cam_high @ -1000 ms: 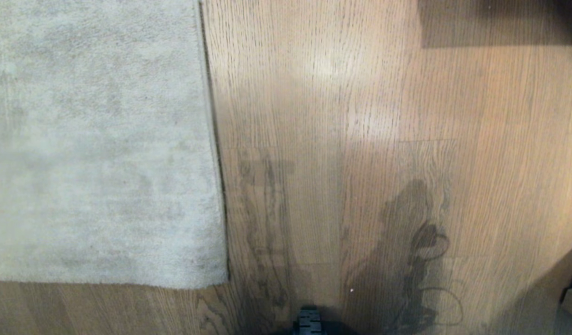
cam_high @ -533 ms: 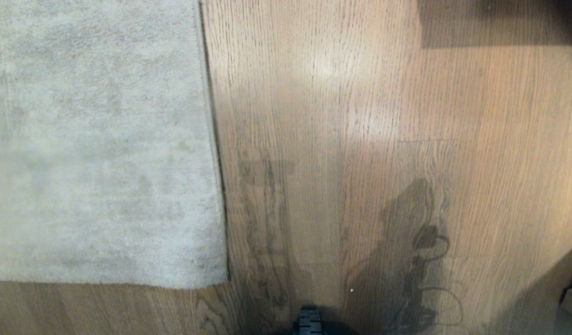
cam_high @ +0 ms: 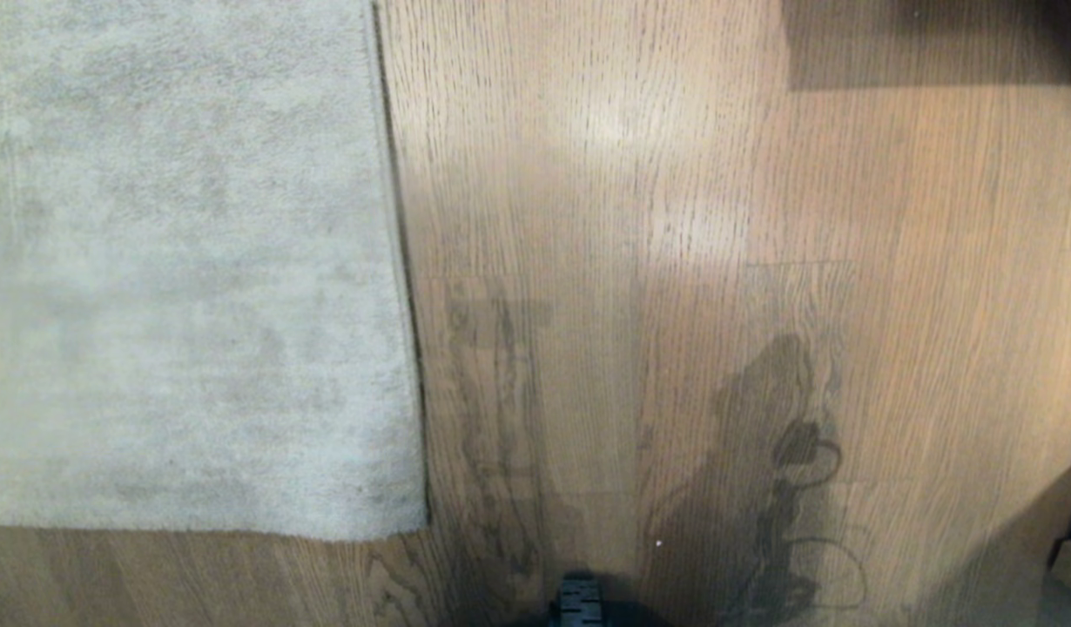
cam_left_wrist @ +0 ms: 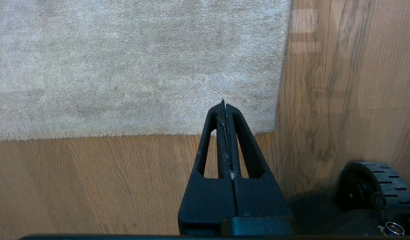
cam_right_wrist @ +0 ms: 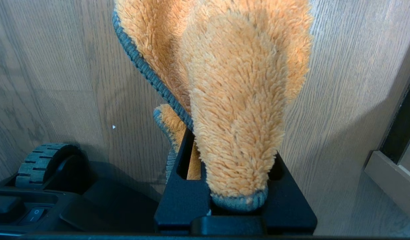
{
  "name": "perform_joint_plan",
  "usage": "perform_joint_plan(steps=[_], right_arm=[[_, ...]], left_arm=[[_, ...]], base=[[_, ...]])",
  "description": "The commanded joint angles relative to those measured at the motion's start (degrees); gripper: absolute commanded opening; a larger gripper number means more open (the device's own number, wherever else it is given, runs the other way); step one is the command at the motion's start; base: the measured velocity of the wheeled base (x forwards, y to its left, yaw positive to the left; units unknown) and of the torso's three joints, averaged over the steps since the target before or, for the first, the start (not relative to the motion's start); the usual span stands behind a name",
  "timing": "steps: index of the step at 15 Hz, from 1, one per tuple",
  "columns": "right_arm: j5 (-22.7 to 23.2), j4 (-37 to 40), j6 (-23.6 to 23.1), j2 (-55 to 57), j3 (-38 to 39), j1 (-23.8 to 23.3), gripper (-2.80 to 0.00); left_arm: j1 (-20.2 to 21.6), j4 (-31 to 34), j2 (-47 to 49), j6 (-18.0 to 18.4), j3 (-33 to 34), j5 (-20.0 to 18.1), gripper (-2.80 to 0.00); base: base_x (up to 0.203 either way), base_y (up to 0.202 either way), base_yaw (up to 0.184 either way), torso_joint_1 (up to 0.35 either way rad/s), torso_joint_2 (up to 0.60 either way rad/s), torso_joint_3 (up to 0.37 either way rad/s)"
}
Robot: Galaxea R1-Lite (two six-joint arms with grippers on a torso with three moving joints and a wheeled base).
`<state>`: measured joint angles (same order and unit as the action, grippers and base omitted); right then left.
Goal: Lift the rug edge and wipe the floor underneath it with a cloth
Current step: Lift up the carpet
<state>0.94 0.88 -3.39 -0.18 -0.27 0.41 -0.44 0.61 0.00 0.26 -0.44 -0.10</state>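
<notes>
Head view: pale grey short-pile rug edge (cam_high: 396, 261) lies flat on brown wood-grain plank floor (cam_high: 675, 218). Left gripper (cam_left_wrist: 224, 104) fingers closed, empty, above rug corner. Right gripper (cam_right_wrist: 231, 160) fingers clamp fluffy orange cloth (cam_right_wrist: 238, 100).

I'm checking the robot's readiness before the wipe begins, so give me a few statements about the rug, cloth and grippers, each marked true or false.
1. The right gripper is shut on the cloth. True.
2. The left gripper is open wide. False: its fingers are shut together, holding nothing.
3. The rug edge lies flat on the floor. True.
4. The cloth is spread out on the rug. False: it hangs bunched from the right gripper above bare floor.
5. Both arms show in the head view. False: neither does.
</notes>
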Motion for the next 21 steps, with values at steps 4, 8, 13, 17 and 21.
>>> perform_joint_plan(steps=[4, 8, 13, 17, 21], right_arm=[[0.03, 0.00, -0.04, 0.18, 0.00, 0.02, -2.80], [0.03, 0.00, -0.04, 0.18, 0.00, 0.02, -2.80], [0.03, 0.00, -0.04, 0.18, 0.00, 0.02, -2.80], [0.03, 0.00, -0.04, 0.18, 0.00, 0.02, -2.80], [0.03, 0.00, -0.04, 0.18, 0.00, 0.02, -2.80]], left_arm=[[0.00, 0.00, 0.00, 0.00, 0.00, 0.01, -2.80], [0.00, 0.00, 0.00, 0.00, 0.00, 0.01, -2.80], [0.00, 0.00, 0.00, 0.00, 0.00, 0.01, -2.80], [0.00, 0.02, 0.00, 0.00, 0.00, 0.01, -2.80], [0.00, 2.68, 1.47, -0.08, -0.86, -0.07, -2.80]], base=[[0.000, 0.000, 0.000, 0.000, 0.00, 0.000], [0.000, 0.000, 0.000, 0.000, 0.00, 0.000], [0.000, 0.000, 0.000, 0.000, 0.00, 0.000], [0.000, 0.000, 0.000, 0.000, 0.00, 0.000], [0.000, 0.000, 0.000, 0.000, 0.00, 0.000]])
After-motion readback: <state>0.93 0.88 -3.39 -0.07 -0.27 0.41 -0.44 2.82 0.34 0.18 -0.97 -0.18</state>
